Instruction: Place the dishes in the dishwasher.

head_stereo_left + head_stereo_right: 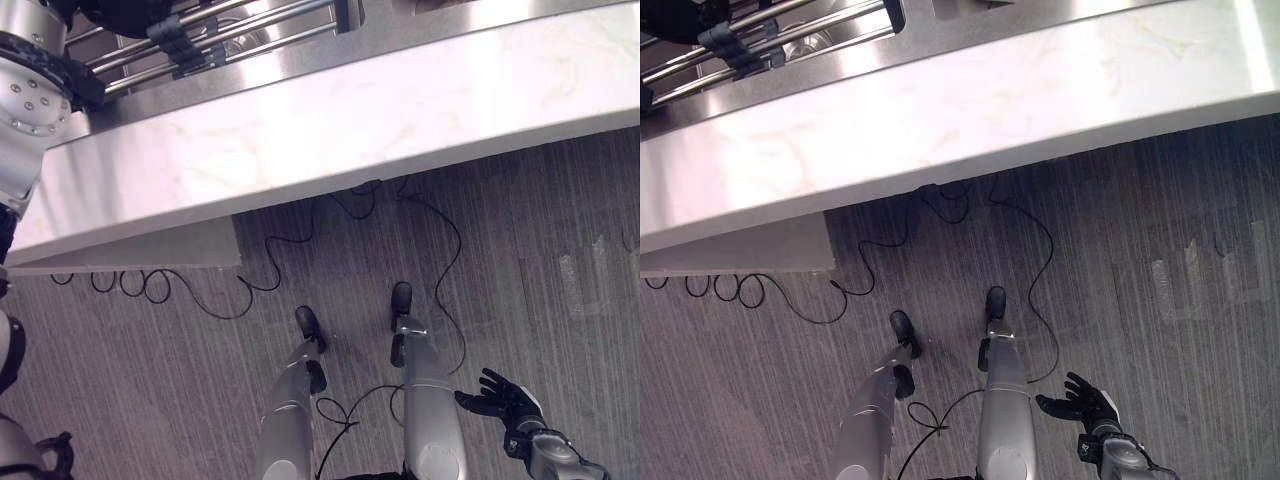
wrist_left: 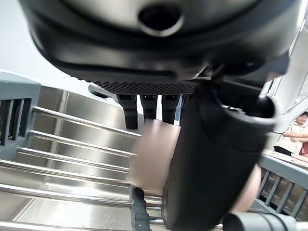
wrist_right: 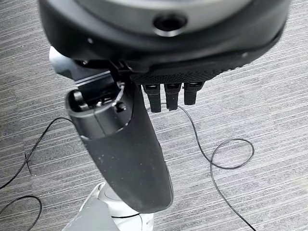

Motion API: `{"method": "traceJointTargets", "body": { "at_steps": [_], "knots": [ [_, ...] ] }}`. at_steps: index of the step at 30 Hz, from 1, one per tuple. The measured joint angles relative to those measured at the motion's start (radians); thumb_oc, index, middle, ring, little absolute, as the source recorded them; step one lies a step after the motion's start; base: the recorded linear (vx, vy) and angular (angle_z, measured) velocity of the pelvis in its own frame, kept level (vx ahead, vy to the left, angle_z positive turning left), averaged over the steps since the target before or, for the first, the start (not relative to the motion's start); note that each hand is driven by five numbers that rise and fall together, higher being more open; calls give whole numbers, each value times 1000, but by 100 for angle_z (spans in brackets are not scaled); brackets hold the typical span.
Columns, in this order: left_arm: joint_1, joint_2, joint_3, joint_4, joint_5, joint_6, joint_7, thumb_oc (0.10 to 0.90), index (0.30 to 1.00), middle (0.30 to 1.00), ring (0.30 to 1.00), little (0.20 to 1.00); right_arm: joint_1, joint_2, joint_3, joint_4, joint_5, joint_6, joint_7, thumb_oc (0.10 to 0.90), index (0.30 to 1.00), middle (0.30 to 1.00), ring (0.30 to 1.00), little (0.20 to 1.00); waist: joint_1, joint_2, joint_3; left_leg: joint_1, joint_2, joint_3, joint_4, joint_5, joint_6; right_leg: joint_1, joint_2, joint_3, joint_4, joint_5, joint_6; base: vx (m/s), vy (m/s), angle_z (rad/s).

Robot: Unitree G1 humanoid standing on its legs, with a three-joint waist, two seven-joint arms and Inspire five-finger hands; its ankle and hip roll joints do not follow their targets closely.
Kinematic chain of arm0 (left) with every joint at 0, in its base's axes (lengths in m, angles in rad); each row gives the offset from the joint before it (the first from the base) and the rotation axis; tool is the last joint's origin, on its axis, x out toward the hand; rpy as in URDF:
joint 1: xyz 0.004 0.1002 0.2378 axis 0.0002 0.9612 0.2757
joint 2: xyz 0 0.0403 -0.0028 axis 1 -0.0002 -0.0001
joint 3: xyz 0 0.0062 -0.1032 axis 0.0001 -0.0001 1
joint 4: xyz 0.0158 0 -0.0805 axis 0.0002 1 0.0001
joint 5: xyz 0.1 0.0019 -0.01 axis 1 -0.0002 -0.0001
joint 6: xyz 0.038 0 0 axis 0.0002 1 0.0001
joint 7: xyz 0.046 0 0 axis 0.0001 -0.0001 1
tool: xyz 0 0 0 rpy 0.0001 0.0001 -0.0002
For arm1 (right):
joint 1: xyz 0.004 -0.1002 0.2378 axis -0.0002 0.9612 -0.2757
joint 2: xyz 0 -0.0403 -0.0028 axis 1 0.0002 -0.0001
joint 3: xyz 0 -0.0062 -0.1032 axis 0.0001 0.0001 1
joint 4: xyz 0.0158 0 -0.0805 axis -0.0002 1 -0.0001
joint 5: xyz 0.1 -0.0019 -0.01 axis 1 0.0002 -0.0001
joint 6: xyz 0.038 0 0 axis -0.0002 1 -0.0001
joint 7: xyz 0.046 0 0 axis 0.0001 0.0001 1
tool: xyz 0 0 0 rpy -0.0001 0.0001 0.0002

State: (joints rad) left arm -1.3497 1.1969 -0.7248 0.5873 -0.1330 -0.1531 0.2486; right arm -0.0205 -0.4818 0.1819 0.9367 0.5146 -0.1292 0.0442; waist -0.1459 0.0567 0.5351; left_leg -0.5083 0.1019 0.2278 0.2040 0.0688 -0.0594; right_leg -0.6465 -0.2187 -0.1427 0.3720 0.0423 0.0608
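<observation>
One hand is at work here: the left hand [image 2: 211, 159] has reached up over the sink, and in its wrist view a pale, beige-pink dish [image 2: 154, 154] sits between its thumb and the row of fingers [image 2: 149, 108] beyond it. The fingers look curled toward it and the thumb lies across its front, so I judge the hand is closing on it, though the dish is blurred and I cannot tell what kind it is. Beneath the hand run the steel bars of a drying rack [image 2: 72, 144], laid across the stainless sink [image 1: 250, 45].

The likeliest trouble is the dish catching on a bar as it comes up, or sliding out of a grip that covers only part of it; a drop would land it on metal. No dishwasher can be seen, so the carry may involve a turn, and the overhanging edge of the surface [image 1: 330, 120] lies between the hand and the floor.

That surface is pale marble-patterned stone, bare along the front. The right hand [image 1: 500, 398] hangs low at the side with fingers spread and nothing in it, above grey striped carpet [image 1: 560, 230]. Beyond the left hand, a seated person [image 2: 297, 134] shows past the rack.
</observation>
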Motion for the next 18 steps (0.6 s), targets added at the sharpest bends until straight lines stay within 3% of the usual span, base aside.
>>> {"method": "traceJointTargets", "body": {
  "at_steps": [16,18],
  "knots": [
    [-7,1,-67,-2,-2,-7,-62,400,300,300,300,300,0,5,0,11,0,-17,-1,800,900,900,900,900,-11,1,-1,50,-7,-10,-1,5,6,59,-10,-10,2,0,4,12,9,2],
    [-3,9,-72,-29,93,-8,-47,400,300,300,300,300,9,3,1,20,-1,-15,-1,800,900,900,900,900,-10,1,0,89,-11,-15,-18,4,6,99,-12,-15,-1,-4,8,9,-11,7]
  ]
}}
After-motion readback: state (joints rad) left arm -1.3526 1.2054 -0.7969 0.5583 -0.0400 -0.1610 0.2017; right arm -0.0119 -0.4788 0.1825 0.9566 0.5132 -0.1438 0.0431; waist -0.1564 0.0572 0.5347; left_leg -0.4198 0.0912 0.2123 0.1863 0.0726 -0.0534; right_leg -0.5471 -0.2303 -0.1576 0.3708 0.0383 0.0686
